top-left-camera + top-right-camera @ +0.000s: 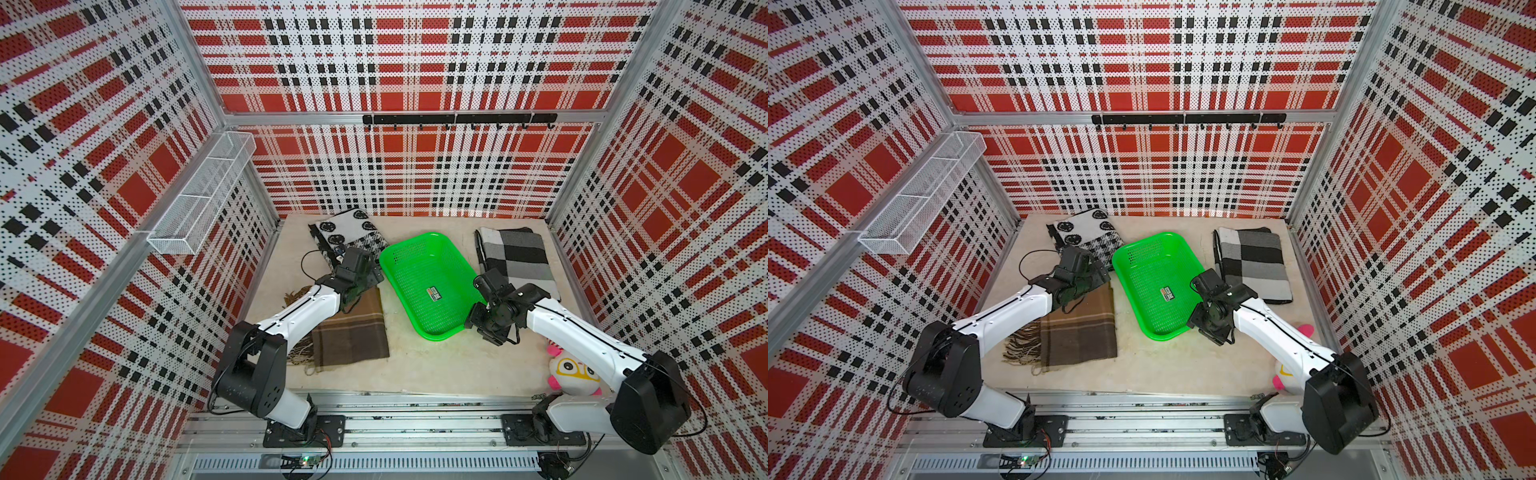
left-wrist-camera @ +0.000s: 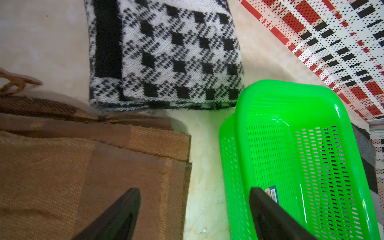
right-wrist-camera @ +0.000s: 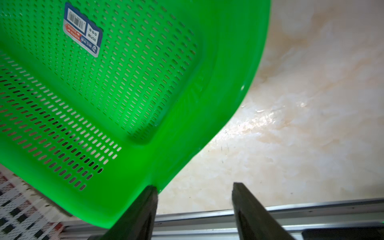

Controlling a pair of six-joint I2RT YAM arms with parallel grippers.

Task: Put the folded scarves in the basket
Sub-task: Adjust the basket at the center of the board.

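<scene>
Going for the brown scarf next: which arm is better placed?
Left. The left gripper, open, hangs over the gap between the brown scarf and the basket. The right gripper, partly closed, sits at the basket's near corner, across the basket from that scarf.

Perforated panels [image 1: 415,62] printed in red, black and white plaid close the cell on three sides, held in an aluminium frame [image 1: 415,117]. A long white wire-mesh rack [image 1: 203,195] with dividers hangs on the left wall, and a black hook rail [image 1: 459,119] runs along the back wall's crossbar. The counter [image 1: 436,365] is pale beige with a marbled, slightly glossy surface. Along its front edge lies an aluminium rail [image 1: 415,419], with a slotted grey cable duct [image 1: 415,461] below. The light is even and bright.
</scene>
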